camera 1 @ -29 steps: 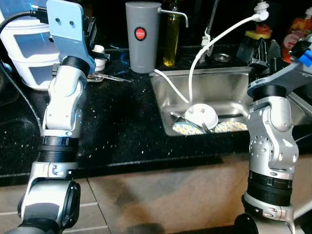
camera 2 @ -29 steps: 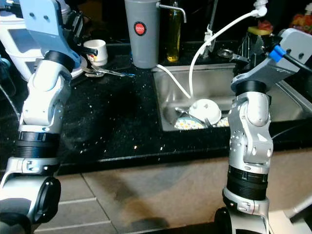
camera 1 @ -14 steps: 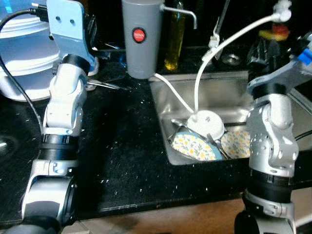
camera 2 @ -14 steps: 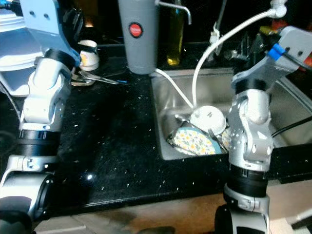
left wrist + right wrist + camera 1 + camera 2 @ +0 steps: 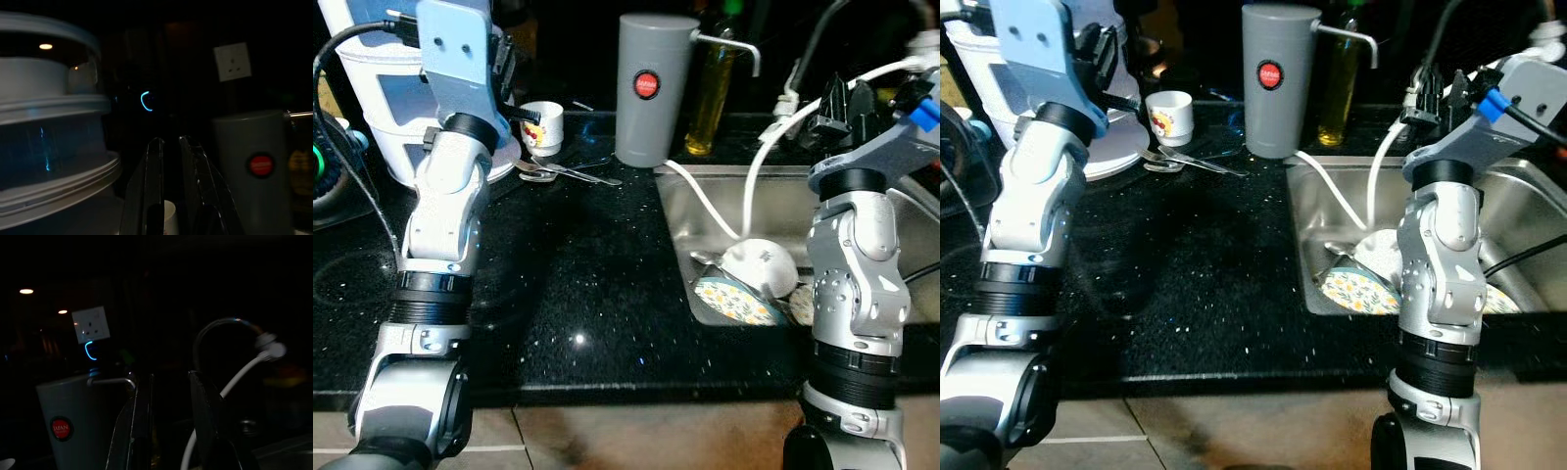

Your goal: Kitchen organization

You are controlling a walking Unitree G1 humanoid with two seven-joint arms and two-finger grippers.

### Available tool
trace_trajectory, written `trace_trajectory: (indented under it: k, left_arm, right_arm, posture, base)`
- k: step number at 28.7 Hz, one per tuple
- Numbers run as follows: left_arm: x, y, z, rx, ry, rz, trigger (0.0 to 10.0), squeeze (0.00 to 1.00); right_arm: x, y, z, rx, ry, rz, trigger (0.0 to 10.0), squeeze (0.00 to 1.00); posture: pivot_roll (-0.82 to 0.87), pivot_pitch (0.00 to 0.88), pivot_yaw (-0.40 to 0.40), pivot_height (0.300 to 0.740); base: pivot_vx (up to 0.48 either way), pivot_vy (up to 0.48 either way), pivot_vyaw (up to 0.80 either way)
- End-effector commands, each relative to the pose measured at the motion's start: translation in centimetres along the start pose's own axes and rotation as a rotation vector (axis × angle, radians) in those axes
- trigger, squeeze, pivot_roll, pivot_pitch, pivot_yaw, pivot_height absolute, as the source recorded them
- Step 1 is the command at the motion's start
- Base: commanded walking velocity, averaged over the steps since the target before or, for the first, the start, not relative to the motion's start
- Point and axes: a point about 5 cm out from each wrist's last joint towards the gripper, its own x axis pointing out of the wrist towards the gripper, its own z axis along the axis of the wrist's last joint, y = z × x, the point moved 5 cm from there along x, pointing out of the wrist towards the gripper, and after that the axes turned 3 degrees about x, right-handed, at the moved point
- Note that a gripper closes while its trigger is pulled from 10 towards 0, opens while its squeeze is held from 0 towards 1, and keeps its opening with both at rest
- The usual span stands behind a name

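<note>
At inspection the robot stood at a black speckled stone countertop (image 5: 597, 294) with both arms raised and neither gripper holding anything.

Risks, as judged. The stainless steel sink (image 5: 705, 211) on the right held a floral-patterned plate (image 5: 736, 302) leaning under an upturned white bowl (image 5: 762, 264); a careless pull on either could set the stack sliding and chip the ware. A white flexible hose (image 5: 744, 191) drooped into the basin over the bowl and ran close beside the right forearm, so a reach downward could snag it. Farther back, metal spoons (image 5: 563, 172) lay loose beside a small white printed cup (image 5: 542, 125), just by the left wrist; a sweep of that arm could knock the cup over or scatter the cutlery. A tall grey cylindrical dispenser with a red label (image 5: 646, 88) stood behind the sink's near corner, top-heavy by appearance and liable to tip if struck.

Pose. The left gripper (image 5: 171, 191) was held high near the white stacked plastic container (image 5: 386, 98), its fingers a narrow gap apart and empty. The right gripper (image 5: 168, 426) was raised above the sink's far side, pointing up and toward the back wall, fingers apart and empty. Both wrist views were dark, so the gaps were read from outlines only.
</note>
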Motion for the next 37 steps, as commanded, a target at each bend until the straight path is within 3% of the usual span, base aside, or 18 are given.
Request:
trace_trajectory:
  k: [1, 5, 8, 10, 11, 12, 16, 26, 35, 37]
  left_arm:
    - [-0.1, 0.2, -0.6, 0.038, 0.028, -0.01, 10.0, 0.0]
    - [-0.1, 1.0, -3.7, 0.174, 0.195, -0.074, 10.0, 0.0]
    - [-0.6, 1.7, -6.1, 0.369, 0.308, -0.211, 10.0, 0.0]
    - [-0.6, 1.7, -6.1, 0.369, 0.308, -0.211, 10.0, 0.0]
    - [-0.8, 2.6, -7.2, 0.489, 0.364, -0.265, 10.0, 0.0]
    - [-0.8, 3.1, -7.5, 0.524, 0.382, -0.269, 10.0, 0.0]
    - [-0.3, 3.7, -7.3, 0.526, 0.388, -0.247, 10.0, 0.0]
    - [-0.6, 3.0, -8.3, 0.53, 0.411, -0.271, 10.0, 0.0]
    - [-2.2, 6.6, -11.7, 0.806, 0.605, -0.32, 10.0, 0.0]
    - [-2.4, 6.8, -12.0, 0.842, 0.621, -0.332, 10.0, 0.0]
  right_arm:
    - [0.0, -0.1, -0.1, -0.004, 0.002, 0.003, 10.0, 0.0]
    - [0.1, 0.0, -0.1, -0.005, 0.002, 0.009, 10.0, 0.0]
    - [0.1, 0.1, -0.1, -0.005, 0.002, 0.012, 10.0, 0.0]
    - [0.1, 0.1, -0.1, -0.005, 0.002, 0.012, 10.0, 0.0]
    - [0.1, 0.1, -0.1, -0.005, 0.003, 0.012, 10.0, 0.0]
    - [0.1, 0.1, -0.1, -0.005, 0.003, 0.012, 10.0, 0.0]
    - [-0.1, 0.0, -0.1, -0.003, 0.0, 0.004, 10.0, 0.0]
    - [-0.2, -0.3, 0.0, -0.012, 0.002, 0.001, 10.0, 0.0]
    - [-0.5, 0.0, -0.2, -0.008, 0.013, 0.005, 10.0, 0.0]
    - [-0.5, 0.0, -0.2, -0.008, 0.015, 0.007, 10.0, 0.0]
  posture:
    - [0.03, 0.0, -0.004, 0.74]
    - [0.03, 0.0, -0.005, 0.74]
    - [0.03, 0.0, -0.006, 0.74]
    - [0.03, 0.0, -0.006, 0.74]
    - [0.03, 0.0, 0.002, 0.74]
    - [0.03, 0.0, 0.002, 0.74]
    - [0.03, 0.0, 0.006, 0.74]
    - [0.02, 0.0, 0.005, 0.74]
    - [0.02, 0.0, 0.008, 0.74]
    - [0.02, 0.0, 0.008, 0.74]
  base:
    - [0.0, 0.0, 0.0]
    - [0.0, 0.0, 0.0]
    - [0.0, 0.0, 0.0]
    - [0.0, 0.0, 0.0]
    - [0.0, 0.0, 0.0]
    - [0.0, 0.0, 0.0]
    - [0.0, 0.0, 0.0]
    - [0.0, 0.0, 0.0]
    - [0.0, 0.0, 0.0]
    - [0.0, 0.0, 0.0]
